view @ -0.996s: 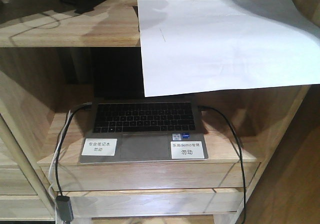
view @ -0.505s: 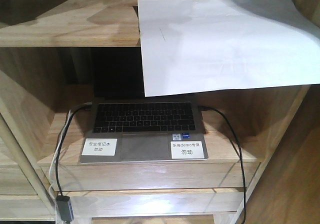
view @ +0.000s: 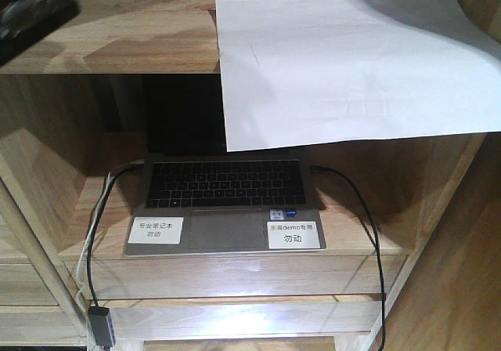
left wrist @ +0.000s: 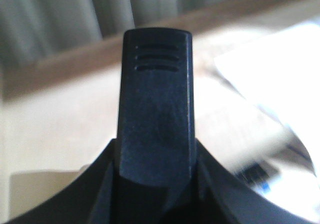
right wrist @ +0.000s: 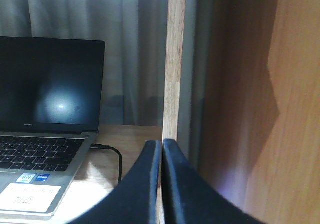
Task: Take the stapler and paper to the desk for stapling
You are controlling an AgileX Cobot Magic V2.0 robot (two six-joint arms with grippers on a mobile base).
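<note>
Left wrist | stapler [left wrist: 155,94] clamped in left gripper [left wrist: 155,151] | long axis points straight ahead

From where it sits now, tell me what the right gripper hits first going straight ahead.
Likely the wooden upright just right of the laptop; the right gripper aims at it, depth unclear.

I see the paper [view: 344,69], one big white sheet, lying flat on the right of the pale plank desk [view: 133,41], its front part hanging over the edge. The stapler [left wrist: 155,109] is black with three grooves at its end, and sits clamped in the left gripper [left wrist: 153,181].
</note>
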